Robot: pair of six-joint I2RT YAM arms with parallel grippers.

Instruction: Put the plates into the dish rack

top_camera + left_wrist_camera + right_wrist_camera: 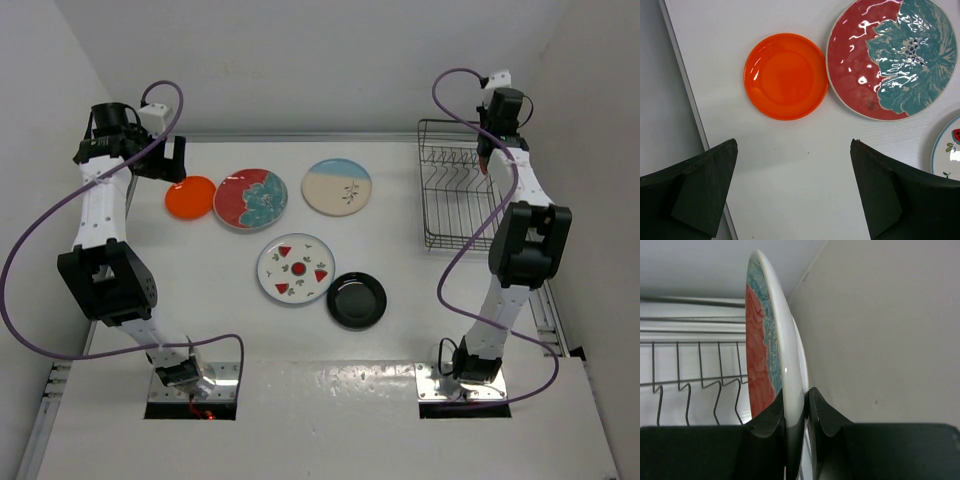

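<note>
Five plates (295, 268) lie on the tabletop (400, 320) left of the dish rack (450, 205). Right fingers (767, 422) clamp a red-and-teal plate (760, 355) upright over it; left fingers (705, 185) hang spread above the orange plate (785, 75)

Bright, even overhead light is washing the white table (230, 320), leaving only soft shadows; glare is rippling across the red plate (860, 65), while the dark near fingers (765, 422) are blurring
</note>
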